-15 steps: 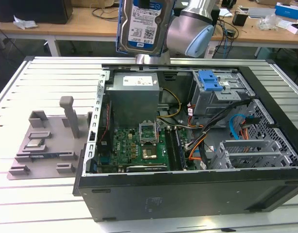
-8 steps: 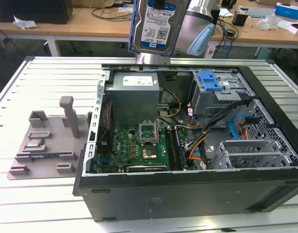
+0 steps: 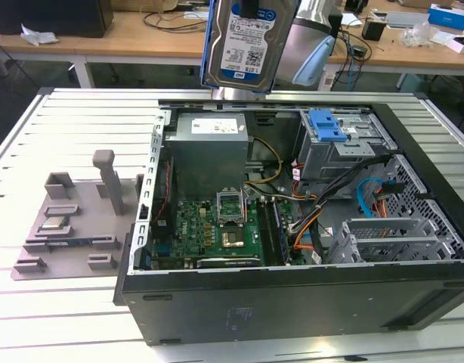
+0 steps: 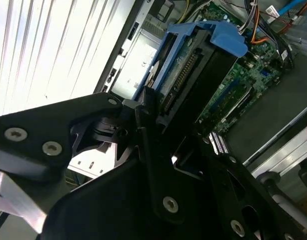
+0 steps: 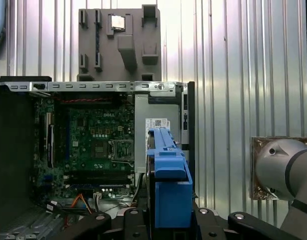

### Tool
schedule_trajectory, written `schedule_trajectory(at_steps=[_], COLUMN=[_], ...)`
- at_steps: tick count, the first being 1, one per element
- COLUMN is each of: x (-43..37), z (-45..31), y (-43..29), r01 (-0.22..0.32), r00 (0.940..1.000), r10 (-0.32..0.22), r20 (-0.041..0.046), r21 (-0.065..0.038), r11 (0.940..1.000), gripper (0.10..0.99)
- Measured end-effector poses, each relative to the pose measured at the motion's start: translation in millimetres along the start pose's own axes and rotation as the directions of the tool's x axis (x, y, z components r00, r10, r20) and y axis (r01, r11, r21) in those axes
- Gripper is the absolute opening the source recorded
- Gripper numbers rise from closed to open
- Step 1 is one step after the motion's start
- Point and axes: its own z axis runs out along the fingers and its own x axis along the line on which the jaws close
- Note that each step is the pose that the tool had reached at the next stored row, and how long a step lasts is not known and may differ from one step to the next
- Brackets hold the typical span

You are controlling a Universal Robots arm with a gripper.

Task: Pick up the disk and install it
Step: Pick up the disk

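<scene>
Exterior view: the disk (image 3: 242, 41) hangs upright in the air, well above the open computer case (image 3: 292, 306). Its blue-and-white label faces the camera and its blue rail frame runs down one edge. In both wrist views the disk is seen edge-on instead, as a blue frame, with a dark underside and a connector row showing only in the second.

The second wrist view shows the grip closely. The black tool (image 4: 168, 117) is clamped on the disk, one of its fingers (image 4: 143, 132) pressed against the disk's side.

The case lies on its side on the slatted metal counter (image 3: 66, 121), with its side panel off. Inside are a grey power supply (image 3: 209, 147), a green motherboard (image 3: 209, 227), a drive cage (image 3: 345, 155) topped by a blue latch (image 3: 326, 125), and orange and blue cables (image 3: 368, 200).

Just beside the case, on the exterior view's left, a grey fixture tray (image 3: 73, 219) sits on the counter. The first wrist view shows a small square metallic piece (image 5: 117, 22) in one of its pockets, possibly a processor.

The silver-and-blue arm (image 3: 307, 41) stands behind the disk, and the wrist views look down into the case. In the first wrist view the disk's frame lies across the power supply end of the case.
</scene>
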Motion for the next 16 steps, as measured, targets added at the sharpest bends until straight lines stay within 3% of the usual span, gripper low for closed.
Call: schedule_trajectory(at_steps=[16], x=[21.6], z=[-0.2], y=[-0.7], r01=[0.000], r00=[1.0000], r10=[0.000], r20=[0.0000], r21=[0.000], r11=[1.0000], gripper=[0.365])
